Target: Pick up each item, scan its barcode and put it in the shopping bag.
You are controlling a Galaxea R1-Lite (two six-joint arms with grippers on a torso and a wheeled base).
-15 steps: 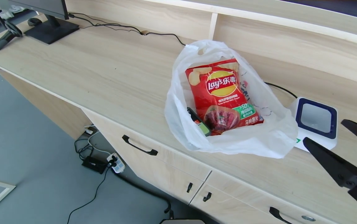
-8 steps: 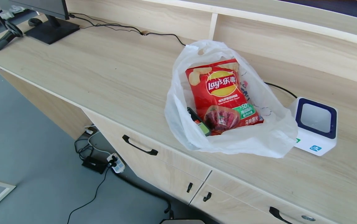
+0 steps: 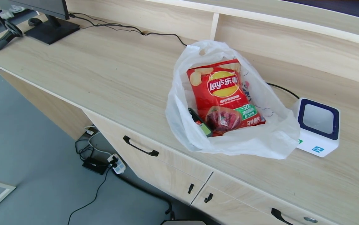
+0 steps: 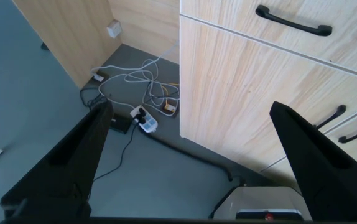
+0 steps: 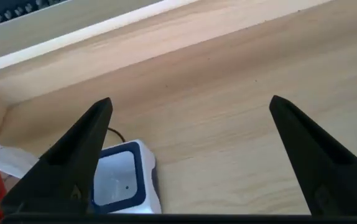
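My left pincer (image 4: 191,107) hangs wide open and empty, low beside the drawer fronts (image 4: 247,106), above the grey floor with its power strip (image 4: 144,121) and tangled cables. My right pincer (image 5: 191,101) is also spread wide with nothing in it, over the wooden surface (image 3: 104,72) near the barcode scanner (image 3: 318,126). Just beside the scanner, on its left, the white plastic shopping bag (image 3: 270,140) sits open near the surface's front edge. Inside it a red bag of potato chips (image 3: 223,93) lies face up, with a small dark packet with a green label (image 3: 200,122) against its lower left corner. Far off at the left stands a monitor base (image 3: 51,29).
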